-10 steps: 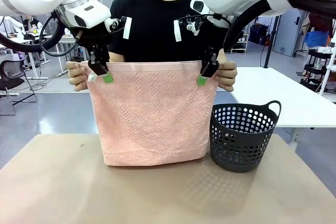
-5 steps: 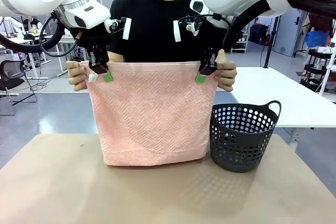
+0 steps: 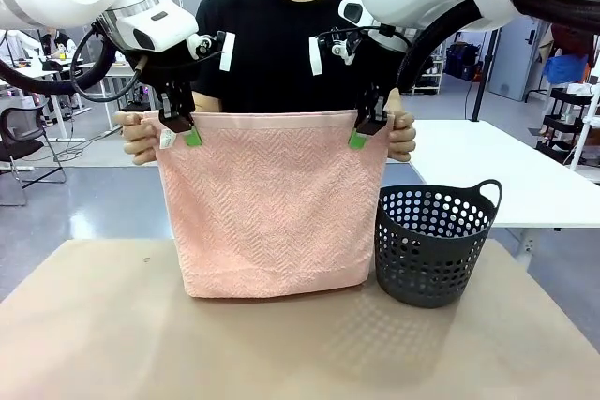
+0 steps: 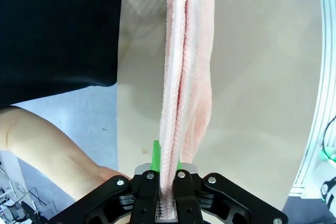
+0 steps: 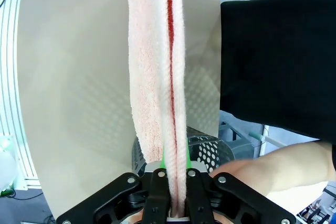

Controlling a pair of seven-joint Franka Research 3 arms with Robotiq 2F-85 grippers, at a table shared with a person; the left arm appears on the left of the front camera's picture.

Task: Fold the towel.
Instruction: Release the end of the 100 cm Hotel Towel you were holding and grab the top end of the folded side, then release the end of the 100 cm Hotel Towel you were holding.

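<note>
The pale salmon-pink towel hangs doubled above the table, its lower fold resting on the tabletop. My left gripper is shut on the towel's top left corner, and my right gripper is shut on the top right corner. A person's hands still touch both corners beside my fingers. In the left wrist view the towel runs edge-on away from my left gripper, pinched between the pads. Seen from the right wrist, the towel is likewise clamped in my right gripper.
A dark perforated basket stands on the table just right of the towel, also under the right wrist as the basket. The person in a black shirt stands at the far side. Bare tabletop lies in front.
My left gripper has finished closing on the towel corner. The person's right-side hand has loosened slightly. The towel hangs as before.
</note>
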